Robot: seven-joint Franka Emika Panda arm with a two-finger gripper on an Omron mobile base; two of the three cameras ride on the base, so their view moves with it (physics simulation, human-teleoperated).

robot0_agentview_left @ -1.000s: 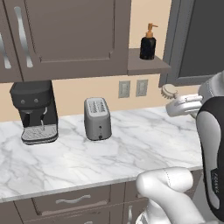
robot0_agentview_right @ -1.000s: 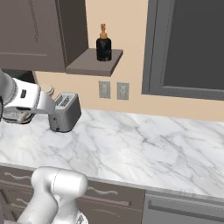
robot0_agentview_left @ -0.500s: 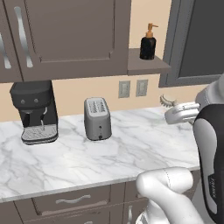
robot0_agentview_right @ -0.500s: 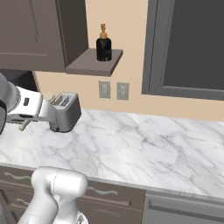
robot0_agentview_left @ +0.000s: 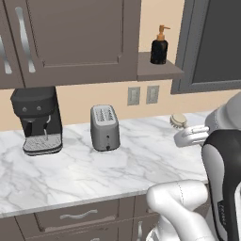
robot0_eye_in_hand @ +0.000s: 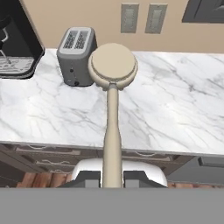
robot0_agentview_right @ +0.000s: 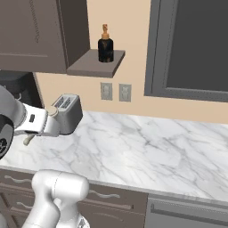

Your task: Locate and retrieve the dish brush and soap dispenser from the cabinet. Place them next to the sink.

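My gripper (robot0_eye_in_hand: 111, 177) is shut on the pale handle of the dish brush (robot0_eye_in_hand: 112, 109), whose round tan head (robot0_eye_in_hand: 113, 63) points away from the hand, held above the marble counter. In the left base view the brush head (robot0_agentview_left: 179, 121) sticks out past the gripper (robot0_agentview_left: 190, 136) to the left, over the counter. The black soap dispenser (robot0_agentview_left: 159, 46) with its copper pump stands upright on the cabinet's grey-brown shelf board (robot0_agentview_left: 159, 71), well above the gripper; the right base view has the dispenser (robot0_agentview_right: 105, 44) on the shelf (robot0_agentview_right: 95, 63) too. The sink is out of view.
A silver toaster (robot0_agentview_left: 104, 127) and a black coffee machine (robot0_agentview_left: 36, 120) stand on the white marble counter (robot0_agentview_left: 141, 160). Two wall outlets (robot0_agentview_left: 142, 95) sit under the shelf. Dark wall cabinets (robot0_agentview_left: 70, 37) hang at left, and a dark window frame (robot0_agentview_right: 191, 49) is at right.
The arm has moved straight down with the dish brush in the gripper, so the brush head now hangs lower, closer to the counter. The soap dispenser has not moved.
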